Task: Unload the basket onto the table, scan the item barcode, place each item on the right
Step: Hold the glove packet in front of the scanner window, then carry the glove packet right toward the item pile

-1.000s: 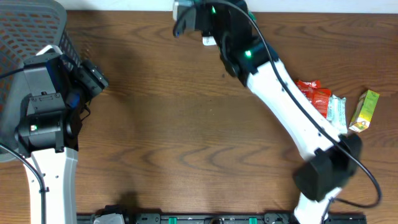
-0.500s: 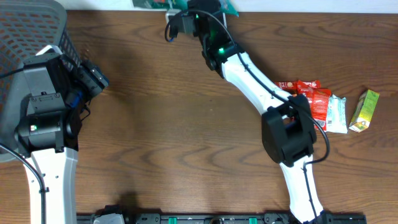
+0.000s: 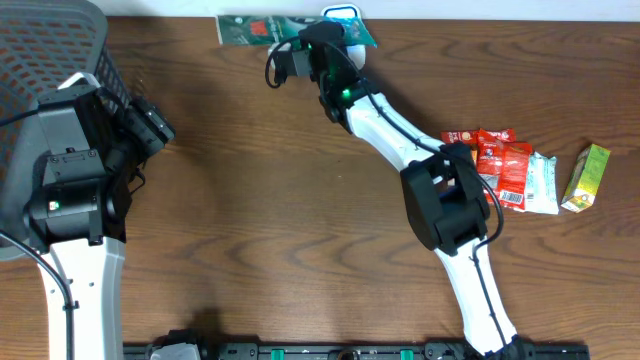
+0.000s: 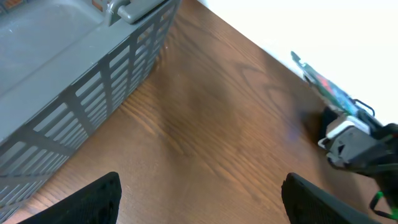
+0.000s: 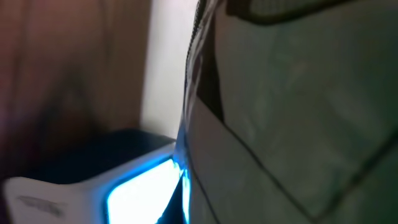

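Right claw (image 3: 318, 34) pinched shut on a flat, crinkly green packet (image 3: 245, 30) by the boxy scanner (image 5: 137, 190) (window glowing blue). Left claw (image 4: 200, 200) spread wide.

no legible text, green packet (image 3: 245, 30) print blurred

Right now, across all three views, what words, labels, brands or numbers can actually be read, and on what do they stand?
No text can be read in any view.
On the green packet: print too small and blurred.
On the red packets: white label patches, unreadable.
On the pale packet and the green carton: too small.
On the scanner, right wrist view: a faint mark on its housing, blurred.
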You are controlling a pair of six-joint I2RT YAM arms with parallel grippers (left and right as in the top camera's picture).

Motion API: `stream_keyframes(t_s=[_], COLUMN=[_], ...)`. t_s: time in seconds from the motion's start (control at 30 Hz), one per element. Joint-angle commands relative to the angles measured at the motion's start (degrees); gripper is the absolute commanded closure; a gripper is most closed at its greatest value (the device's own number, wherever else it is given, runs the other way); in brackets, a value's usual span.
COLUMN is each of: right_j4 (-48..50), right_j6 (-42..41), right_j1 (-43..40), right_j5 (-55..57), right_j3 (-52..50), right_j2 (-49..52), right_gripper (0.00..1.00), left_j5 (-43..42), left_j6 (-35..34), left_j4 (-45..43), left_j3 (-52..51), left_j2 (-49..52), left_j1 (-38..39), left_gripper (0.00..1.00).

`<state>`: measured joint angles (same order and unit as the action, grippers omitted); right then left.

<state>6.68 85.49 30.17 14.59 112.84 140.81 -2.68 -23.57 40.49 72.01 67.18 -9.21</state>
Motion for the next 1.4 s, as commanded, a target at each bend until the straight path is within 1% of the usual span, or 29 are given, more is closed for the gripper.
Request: stream_keyframes(t_s=[0.0,0.1,0.23,0.33,0.57,0.67,0.8,0.93,1.03,1.13,1.2,1.23,1.37], right_j4=[0.2,-0.96,-6.25,-8.17,-4.24,-4.04,-4.26,-6.54,-11.8,-21.64,-30.51,-38.95,-57.68], right_j6=[-4.87,-4.94,-6.23,-11.52,-20.33,-23.91,-31.45,-37.79,-43.12,-50.64,-57.68,-62.42,-68.54], right_j1=[-1.11,-1.09,-1.09,-1.49,-3.15,-3.85,-3.98,-4.02,-4.31,-4.98,-5.73,-6.73,-10.16], right_j5=[-1.38,-1.38,-1.62,-2.69,-2.8,-5.01,-7.54,-7.21,-7.19,-7.21,-7.8,-9.18,-16.15], right_j3=[1.01,1.01,1.01,1.01,1.01,1.03,1.03,1.03,1.03,1.03,1.03,1.03,1.01], right_j2=[0.15,0.15,0.15,0.22,0.22,0.02,-2.82,-8.79,-14.29,-20.35,-23.87,-26.34,-28.96], right_gripper=[0.99,0.99,0.99,0.99,0.99,0.99,0.99,0.99,0.99,0.99,0.99,0.99,0.99], left_j5=[-0.07,-0.07,-0.07,-0.07,-0.07,-0.07,-0.07,-0.07,-0.07,-0.07,-0.07,-0.07,-0.07], left_j6=[0.57,0.57,0.57,0.57,0.57,0.57,0.57,0.57,0.57,0.57,0.57,0.57,0.57], left_j4=[-0.04,-0.04,-0.04,-0.04,-0.04,-0.04,-0.04,-0.04,-0.04,-0.04,-0.04,-0.04,-0.04], left_j3=[0.44,0.44,0.44,0.44,0.44,0.44,0.44,0.44,0.44,0.44,0.44,0.44,0.44], left_j2=[0.17,0.17,0.17,0.17,0.17,0.17,0.17,0.17,0.17,0.17,0.17,0.17,0.17], left_j1=[-0.2,-0.2,-0.2,-0.2,-0.2,-0.2,-0.2,-0.2,-0.2,-0.2,-0.2,-0.2,-0.2], left_gripper=[0.16,0.16,0.16,0.16,0.16,0.16,0.16,0.16,0.16,0.16,0.16,0.16,0.16])
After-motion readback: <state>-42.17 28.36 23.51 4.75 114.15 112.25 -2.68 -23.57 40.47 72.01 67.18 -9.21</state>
